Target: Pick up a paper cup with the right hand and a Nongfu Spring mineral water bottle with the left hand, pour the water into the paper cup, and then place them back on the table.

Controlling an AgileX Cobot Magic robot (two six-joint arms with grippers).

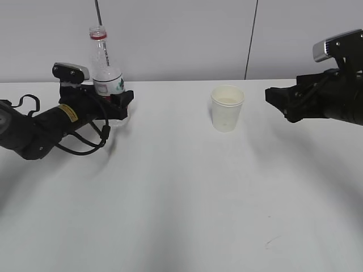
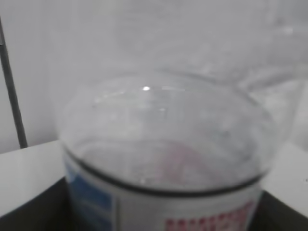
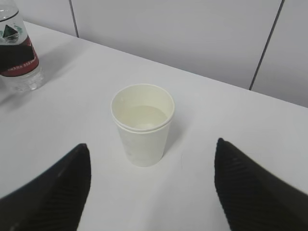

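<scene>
Standing upright on the bench point(image 1: 181, 198) at back left, the Nongfu Spring mineral water bottle point(image 1: 105, 65) sits between the jaws of the left tool point(image 1: 116, 102); whether they grip it or just bracket it, cannot tell. Paper cup point(image 1: 227, 107) stands alone mid-bench with water point(image 3: 143, 117) inside, bare surface all around it. Right tool point(image 1: 279, 101) hangs wide and empty just right of the cup, apart from it. Whole front of bench is free; back edge meets the wall.
</scene>
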